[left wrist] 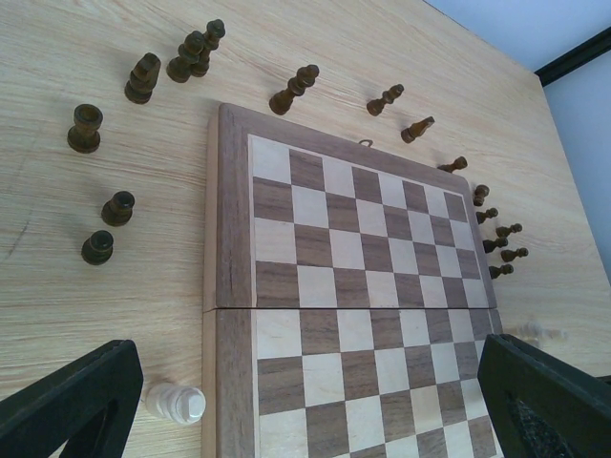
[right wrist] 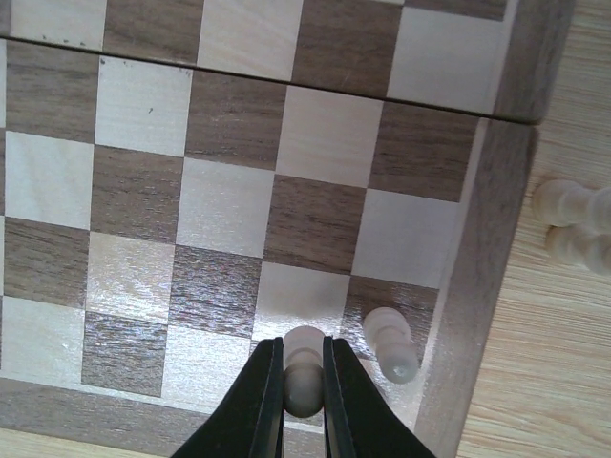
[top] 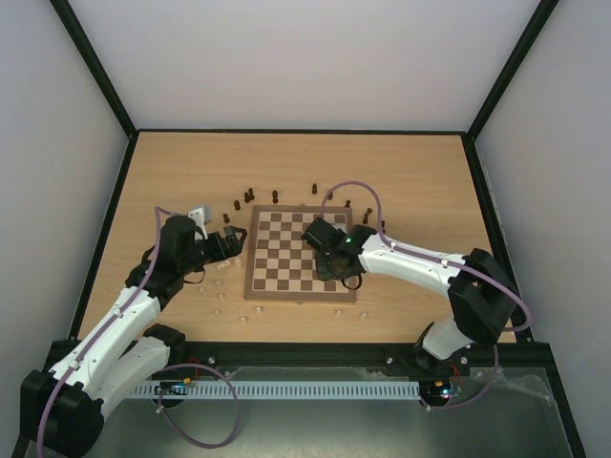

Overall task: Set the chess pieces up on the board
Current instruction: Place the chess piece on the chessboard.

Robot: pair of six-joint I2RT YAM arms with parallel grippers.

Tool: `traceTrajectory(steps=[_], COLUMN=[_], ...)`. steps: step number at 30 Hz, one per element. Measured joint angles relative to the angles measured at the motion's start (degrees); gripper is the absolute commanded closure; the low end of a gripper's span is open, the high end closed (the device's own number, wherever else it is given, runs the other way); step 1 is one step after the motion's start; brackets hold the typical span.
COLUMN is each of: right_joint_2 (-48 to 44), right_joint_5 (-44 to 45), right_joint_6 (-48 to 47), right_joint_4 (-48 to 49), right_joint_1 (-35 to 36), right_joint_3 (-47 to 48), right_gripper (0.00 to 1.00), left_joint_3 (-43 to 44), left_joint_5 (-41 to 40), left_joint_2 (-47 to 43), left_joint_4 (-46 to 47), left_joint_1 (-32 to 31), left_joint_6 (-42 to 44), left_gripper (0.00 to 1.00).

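Note:
The board lies mid-table, its squares almost all bare. My right gripper is shut on a cream pawn low over the board, near its corner. A second cream piece stands on the dark square beside it. My left gripper hangs open over the board's left edge, holding nothing. Just inside its left finger a cream piece lies on the table. Several dark pieces stand off the board along its far and left sides.
Several cream pieces are scattered on the tabletop in front of the board, between the arms. Two cream pieces stand on the table just off the board's right edge. Black frame posts and white walls enclose the table.

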Motion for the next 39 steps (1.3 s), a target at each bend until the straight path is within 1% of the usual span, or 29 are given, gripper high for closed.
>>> traceTrajectory(steps=[6, 31, 35, 39], right_joint_2=[1.90, 4.17, 4.31, 4.31], right_joint_5=[-0.24, -0.15, 0.02, 0.22], right_joint_6=[-0.13, -0.20, -0.15, -0.20], right_joint_4=[0.83, 2.80, 2.80, 2.80], right_joint_1=[0.50, 0.59, 0.59, 0.59], right_joint_3=[0.00, 0.00, 0.00, 0.00], right_gripper=[0.90, 0.88, 0.82, 0.72], left_joint_3=[0.00, -0.09, -0.11, -0.20], left_joint_5=[0.00, 0.00, 0.00, 0.00], left_joint_2=[0.00, 0.00, 0.00, 0.00], left_joint_4=[0.02, 0.52, 0.61, 0.83], left_joint_1=[0.00, 0.00, 0.00, 0.00], left_joint_6=[-0.02, -0.15, -0.17, -0.17], left_gripper=[0.01, 0.00, 0.00, 0.00])
